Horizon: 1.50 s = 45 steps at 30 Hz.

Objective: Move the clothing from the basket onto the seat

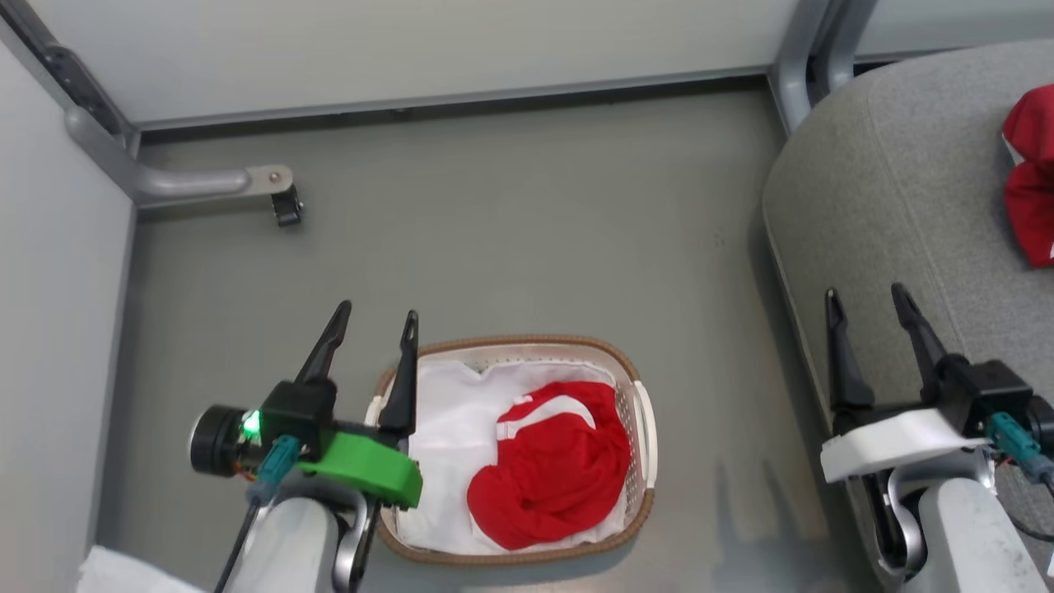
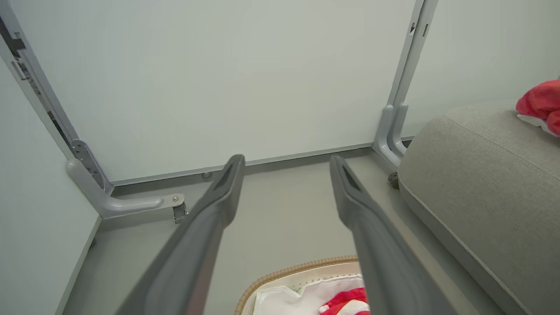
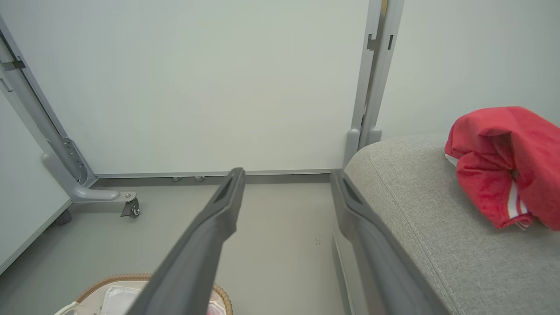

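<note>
One red garment (image 1: 553,465) with white trim lies bunched in the white basket (image 1: 636,387), on top of a plain white sheet (image 1: 449,428). A second red garment (image 1: 1029,181) rests on the grey seat (image 1: 889,206) at the right edge; it is also seen as the red garment (image 3: 503,162) in the right wrist view. My left gripper (image 1: 375,317) hovers open over the basket's left rim, holding nothing. My right gripper (image 1: 865,294) is open above the seat's left edge, apart from the garment there. The basket rim (image 2: 288,271) peeks in below the left fingers (image 2: 218,197).
A grey floor (image 1: 527,222) spreads between basket and wall. A metal partition foot with a caster (image 1: 284,202) stands at the back left, and a grey post (image 1: 795,74) rises at the back right beside the seat. White wall panels close off the left and far sides.
</note>
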Available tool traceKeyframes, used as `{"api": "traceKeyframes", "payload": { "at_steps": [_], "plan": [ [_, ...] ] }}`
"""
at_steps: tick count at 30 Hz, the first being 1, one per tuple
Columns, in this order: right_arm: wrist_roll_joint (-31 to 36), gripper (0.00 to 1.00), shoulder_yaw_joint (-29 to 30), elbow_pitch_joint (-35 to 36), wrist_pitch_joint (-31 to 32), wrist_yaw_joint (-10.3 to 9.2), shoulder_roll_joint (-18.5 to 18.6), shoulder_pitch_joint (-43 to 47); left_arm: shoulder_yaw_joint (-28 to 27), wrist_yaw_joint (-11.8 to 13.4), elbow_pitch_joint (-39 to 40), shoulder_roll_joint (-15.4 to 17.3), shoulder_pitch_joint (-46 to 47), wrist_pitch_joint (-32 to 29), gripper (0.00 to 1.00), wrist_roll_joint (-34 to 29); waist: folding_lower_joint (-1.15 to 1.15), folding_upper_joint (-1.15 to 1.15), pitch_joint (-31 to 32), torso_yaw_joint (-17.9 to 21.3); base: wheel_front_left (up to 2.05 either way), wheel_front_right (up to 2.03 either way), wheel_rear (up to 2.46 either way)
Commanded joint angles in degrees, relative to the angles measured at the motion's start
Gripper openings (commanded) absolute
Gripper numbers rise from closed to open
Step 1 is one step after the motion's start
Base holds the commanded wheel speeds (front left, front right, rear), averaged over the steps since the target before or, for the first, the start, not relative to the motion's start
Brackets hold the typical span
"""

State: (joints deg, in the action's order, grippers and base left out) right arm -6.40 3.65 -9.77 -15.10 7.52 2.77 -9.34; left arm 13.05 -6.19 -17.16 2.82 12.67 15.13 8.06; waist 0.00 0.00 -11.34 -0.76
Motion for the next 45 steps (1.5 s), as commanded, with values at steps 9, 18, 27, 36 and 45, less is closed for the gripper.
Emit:
{"api": "traceKeyframes", "payload": {
  "at_steps": [9,18,27,36,45],
  "plan": [
    [-1.25,1.0,-1.75,3.19,-0.09,-0.06,0.19,-10.73,7.28,-1.0,-14.52,2.51,14.7,-1.74,1.0,-5.78,0.0,0.0,-20.7,10.76,0.0,0.0,0.0],
    [-4.94,1.0,-4.42,6.35,-0.09,-0.06,0.13,-16.38,17.82,-1.3,-28.02,3.5,22.27,-4.4,1.0,-9.25,0.0,0.0,-30.49,17.8,0.0,0.0,0.0],
    [-7.81,1.0,-6.06,10.86,-0.1,-0.06,0.14,-17.63,23.59,-1.32,-37.08,3.23,26.55,-5.68,1.0,-6.79,0.0,0.0,-36.36,22.07,0.0,0.0,0.0],
    [-10.23,1.0,-6.81,15.09,-0.09,-0.06,0.13,-18.64,25.68,1.42,-42.24,5.26,30.04,-5.84,1.0,-8.22,0.0,0.0,-39.95,24.3,0.0,0.0,0.0],
    [-11.56,1.0,-8.14,16.45,-0.09,-0.06,0.15,-18.48,24.82,4.9,-46.49,7.07,32.23,-5.9,1.0,-7.45,0.0,0.0,-41.13,25.05,0.0,0.0,0.0]
  ]
}}
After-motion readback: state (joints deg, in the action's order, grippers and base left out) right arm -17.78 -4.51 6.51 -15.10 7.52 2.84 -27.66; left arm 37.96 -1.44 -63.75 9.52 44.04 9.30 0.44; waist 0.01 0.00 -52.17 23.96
